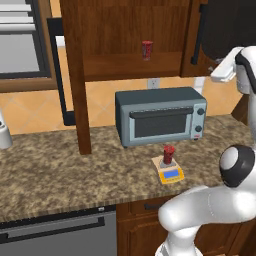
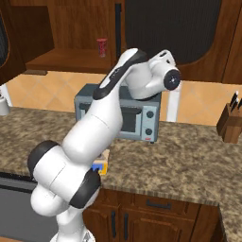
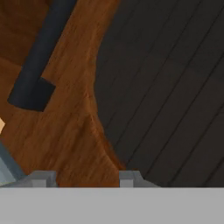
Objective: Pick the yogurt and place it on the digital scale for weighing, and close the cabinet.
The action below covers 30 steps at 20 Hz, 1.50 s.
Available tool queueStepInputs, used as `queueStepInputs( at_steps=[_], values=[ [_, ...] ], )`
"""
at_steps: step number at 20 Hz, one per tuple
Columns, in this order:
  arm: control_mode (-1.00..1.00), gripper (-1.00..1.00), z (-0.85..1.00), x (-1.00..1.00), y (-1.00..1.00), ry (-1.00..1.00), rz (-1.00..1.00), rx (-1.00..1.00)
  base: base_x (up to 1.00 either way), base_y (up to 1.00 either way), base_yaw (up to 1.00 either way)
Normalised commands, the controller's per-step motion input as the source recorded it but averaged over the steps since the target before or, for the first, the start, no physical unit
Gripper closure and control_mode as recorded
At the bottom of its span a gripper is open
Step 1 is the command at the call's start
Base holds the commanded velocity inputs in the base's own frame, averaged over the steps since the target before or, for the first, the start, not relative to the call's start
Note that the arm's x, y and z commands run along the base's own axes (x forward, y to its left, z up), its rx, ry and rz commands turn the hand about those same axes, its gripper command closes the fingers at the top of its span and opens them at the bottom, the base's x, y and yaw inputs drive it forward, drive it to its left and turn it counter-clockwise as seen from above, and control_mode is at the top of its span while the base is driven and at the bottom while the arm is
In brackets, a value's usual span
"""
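Observation:
The yogurt [image 1: 169, 154], a small red cup with dark markings, stands upright on the digital scale [image 1: 168, 173] in front of the toaster oven. The arm hides most of the scale [image 2: 100, 165] in the right base view. The cabinet [image 1: 130, 30] hangs above; its left door [image 1: 75, 75] is swung wide open, showing the shelf. My gripper [image 3: 86, 178] is open with nothing between its fingers, raised close against the right door [image 3: 65, 131], beside its black bar handle [image 3: 39, 65] and arched panel [image 3: 166, 87]. The hand [image 1: 222, 71] is far above the yogurt.
A second red cup [image 1: 146, 50] stands on the cabinet shelf [image 2: 101, 47]. The grey toaster oven [image 1: 160, 115] sits at the back of the granite counter [image 1: 60, 165]. A knife block [image 2: 231, 123] is at the far right. A dishwasher front [image 1: 55, 235] lies below the counter.

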Motion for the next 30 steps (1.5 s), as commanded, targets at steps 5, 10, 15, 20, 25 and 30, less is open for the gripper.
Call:
queueStepInputs(
  at_steps=[5,10,15,20,25,30],
  values=[
    [-1.0,-1.0,-0.34,0.98,-0.33,-0.06,0.01,0.13,0.0,0.0,0.0],
    [-1.0,-1.0,-0.93,0.62,-0.05,-0.23,0.0,0.04,0.0,0.0,0.0],
    [-1.0,-1.0,-0.98,-0.25,0.09,-0.39,-0.08,0.0,0.0,0.0,0.0],
    [-1.0,-1.0,-0.61,-1.0,0.0,-0.49,-0.14,0.0,0.0,0.0,0.0],
    [-1.0,-1.0,0.48,-1.0,0.0,-0.26,-0.15,0.25,0.0,0.0,0.0],
    [-1.0,-1.0,0.35,-1.0,0.37,-0.12,-0.28,0.33,0.0,0.0,0.0]
  ],
)
